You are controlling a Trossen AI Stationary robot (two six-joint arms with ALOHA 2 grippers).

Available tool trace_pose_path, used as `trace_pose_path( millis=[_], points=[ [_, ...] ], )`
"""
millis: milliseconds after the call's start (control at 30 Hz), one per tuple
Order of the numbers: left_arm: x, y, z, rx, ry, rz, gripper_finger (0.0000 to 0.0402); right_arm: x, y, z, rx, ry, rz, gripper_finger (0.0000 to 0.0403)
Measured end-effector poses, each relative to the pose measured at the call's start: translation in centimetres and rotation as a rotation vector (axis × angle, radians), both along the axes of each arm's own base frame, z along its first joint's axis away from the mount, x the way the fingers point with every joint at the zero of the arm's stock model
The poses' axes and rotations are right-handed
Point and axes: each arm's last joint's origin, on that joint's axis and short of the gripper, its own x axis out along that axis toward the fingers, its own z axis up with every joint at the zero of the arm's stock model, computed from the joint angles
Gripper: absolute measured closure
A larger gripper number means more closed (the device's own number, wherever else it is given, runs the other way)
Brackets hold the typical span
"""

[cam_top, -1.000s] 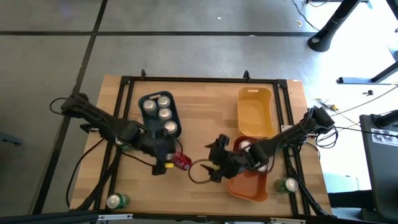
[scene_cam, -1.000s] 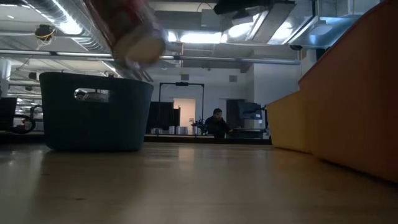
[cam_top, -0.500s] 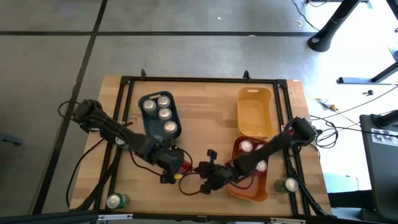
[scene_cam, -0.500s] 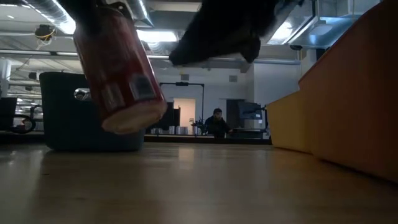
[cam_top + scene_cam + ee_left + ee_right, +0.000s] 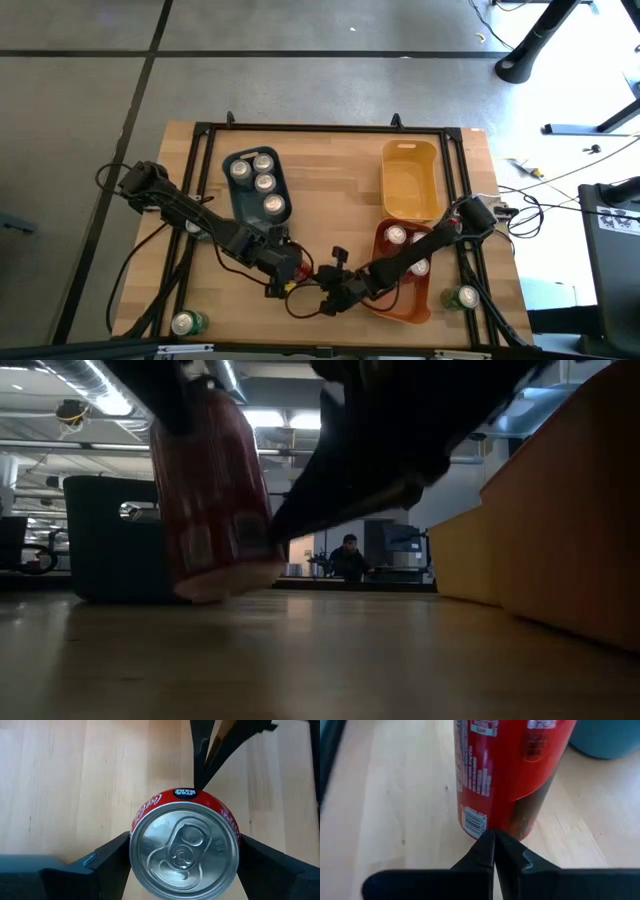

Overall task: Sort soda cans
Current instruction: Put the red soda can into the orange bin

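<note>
Since a second earlier, your left end effector point(image 5: 287, 272) had carried the red can point(image 5: 291, 268) down and forward to the front middle of the worktop point(image 5: 330, 190), its base just above or touching the wood. Its fingers point(image 5: 112, 857) pinched the can by its sides. Your right end effector point(image 5: 493, 851) had come down to the can and pressed its fingers together, the tip right against the can's base. You likely planned a handover toward the orange bin.
</note>
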Motion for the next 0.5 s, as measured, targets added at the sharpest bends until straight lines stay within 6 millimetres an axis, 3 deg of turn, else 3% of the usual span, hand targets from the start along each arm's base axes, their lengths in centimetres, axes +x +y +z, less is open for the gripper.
trace_pose_path(
  millis=[233, 500],
  points=[
    [0.0, 0.3, -2.2, -0.04, -0.065, 0.034, 0.011, 0.2, 0.0, -1.4, -0.011, 0.023, -0.012, 0.0398],
    [0.4, 0.2, -2.6, -0.043, -0.142, 0.021, 0.011, 0.2, 0.1, -2.0, -0.005, 0.03, -0.023, 0.0401]
  ],
)
